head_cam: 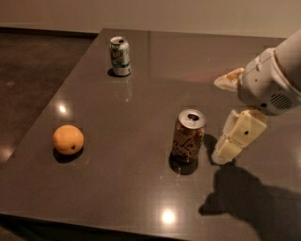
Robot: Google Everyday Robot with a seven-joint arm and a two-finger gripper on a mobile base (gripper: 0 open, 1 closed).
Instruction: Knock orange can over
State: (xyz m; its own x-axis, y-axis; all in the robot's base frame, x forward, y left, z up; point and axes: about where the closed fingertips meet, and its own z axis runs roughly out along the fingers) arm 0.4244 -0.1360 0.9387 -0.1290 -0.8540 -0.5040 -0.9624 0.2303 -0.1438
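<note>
Orange can (188, 137) upright, gripper (221, 120) beside, fruit (68, 139) apart

A glossy dark-grey table (117, 197) carries bright glints; dark floor (33, 61) lies left; pale wall (188, 14) behind. The gripper (230, 113) hangs above its right side.

No readable text anywhere. Orange can (188, 137): dark cursive lettering, can't make it out. Green-white can (120, 56): print illegible too. Gripper (219, 121) sits just right of orange can, fingers apart, no markings legible.
</note>
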